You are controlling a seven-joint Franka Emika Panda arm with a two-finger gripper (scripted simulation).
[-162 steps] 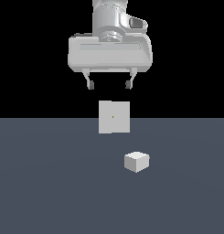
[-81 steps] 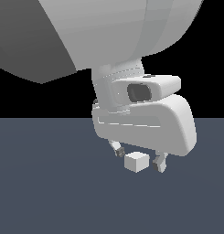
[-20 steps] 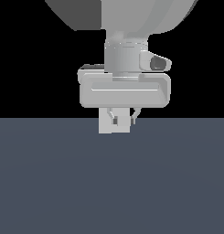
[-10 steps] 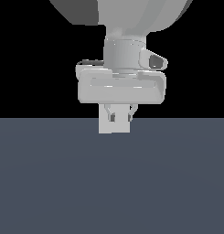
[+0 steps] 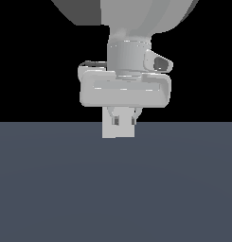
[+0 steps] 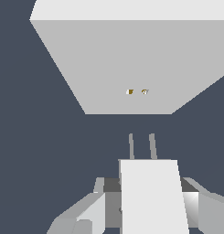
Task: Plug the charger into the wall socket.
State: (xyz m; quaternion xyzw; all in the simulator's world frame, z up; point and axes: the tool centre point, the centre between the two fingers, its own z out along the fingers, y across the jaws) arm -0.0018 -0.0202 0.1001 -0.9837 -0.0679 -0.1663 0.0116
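Right now the claw (image 5: 124, 121) hangs low over the dark surface (image 5: 115, 189), directly in front of the wall socket (image 5: 118, 131), whose plate peeks out beneath the robot's hand. Seen from the wrist, the fingers (image 6: 86, 217) are pinching the charger (image 6: 152, 196) between them. Its two thin prongs (image 6: 141, 146) point toward the socket's face (image 6: 127, 64), stopping just short of the two small holes (image 6: 137, 92), with a gap of dark surface showing between prongs and plate.
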